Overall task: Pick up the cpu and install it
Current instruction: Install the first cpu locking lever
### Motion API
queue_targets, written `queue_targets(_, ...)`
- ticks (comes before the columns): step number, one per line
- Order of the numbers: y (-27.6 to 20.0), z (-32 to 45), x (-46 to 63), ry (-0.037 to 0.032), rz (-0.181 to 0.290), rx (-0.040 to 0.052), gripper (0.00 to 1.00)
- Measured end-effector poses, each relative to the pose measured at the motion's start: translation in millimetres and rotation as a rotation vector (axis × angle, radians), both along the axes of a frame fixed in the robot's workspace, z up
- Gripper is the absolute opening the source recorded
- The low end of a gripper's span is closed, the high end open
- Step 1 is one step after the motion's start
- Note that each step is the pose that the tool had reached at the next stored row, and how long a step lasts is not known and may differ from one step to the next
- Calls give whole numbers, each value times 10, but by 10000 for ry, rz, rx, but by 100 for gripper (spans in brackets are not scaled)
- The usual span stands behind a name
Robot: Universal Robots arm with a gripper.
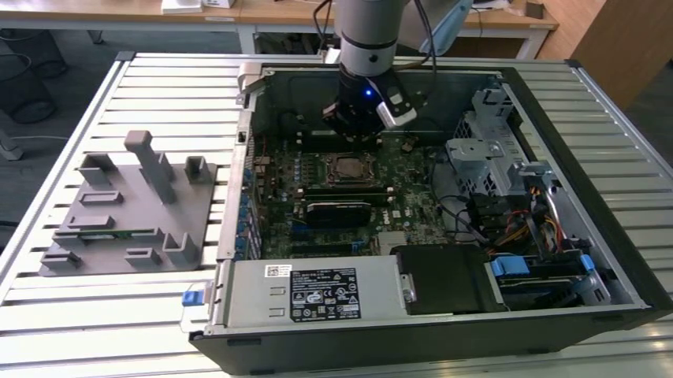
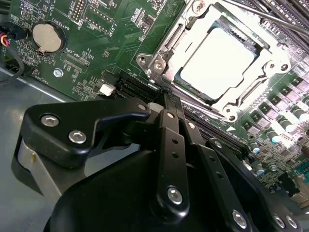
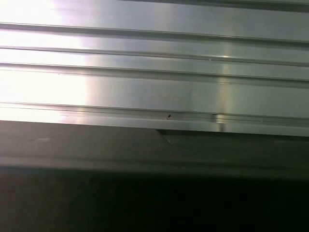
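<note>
**Three cameras: one far and high, two close on the arm**

The exterior view looks down from above and from the front at the open computer case (image 1: 442, 197) on the slatted metal table (image 1: 158, 87), far enough to take in the whole case. The second wrist view looks past the gripper (image 2: 166, 104) at the motherboard (image 2: 96, 43), very near, so it shares with the exterior view the socket (image 1: 345, 167) area (the same socket (image 2: 219, 58)). The first wrist view faces ribbed metal (image 3: 154, 87) at close range.
</note>
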State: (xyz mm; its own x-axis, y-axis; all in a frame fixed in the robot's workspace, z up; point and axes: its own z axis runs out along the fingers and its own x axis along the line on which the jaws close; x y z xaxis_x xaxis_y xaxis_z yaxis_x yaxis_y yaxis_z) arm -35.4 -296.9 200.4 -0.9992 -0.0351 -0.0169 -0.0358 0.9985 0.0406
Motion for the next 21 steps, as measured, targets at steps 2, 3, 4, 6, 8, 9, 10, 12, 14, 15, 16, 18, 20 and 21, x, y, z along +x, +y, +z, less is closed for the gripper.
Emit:
queue_targets(2, 0, -2, 1, 2, 0, -2, 11)
queue_targets(3, 0, -3, 2, 2, 0, -2, 11)
queue_targets(4, 0, -3, 2, 2, 0, -1, 11)
queue_targets(6, 0, -2, 2, 1, 0, 0, 11)
queue_targets(8, 0, 9, 2, 2, 0, 0, 11)
queue_targets(9, 0, 17, 2, 2, 0, 0, 11)
queue_targets(10, 0, 21, 3, 3, 0, 0, 11)
queue_targets(12, 1, 21, 3, 1, 0, -1, 11)
queue_targets(14, 0, 20, 3, 2, 1, -48, 11)
queue_targets(15, 0, 17, 3, 3, 0, -85, 11)
queue_targets(16, 0, 13, 3, 4, 1, -122, 11)
queue_targets(18, 0, 3, 3, 6, 0, -193, 11)
queue_targets(20, 0, -10, 3, 10, 1, -259, 11)
queue_targets(21, 0, -17, 3, 14, 1, -293, 11)
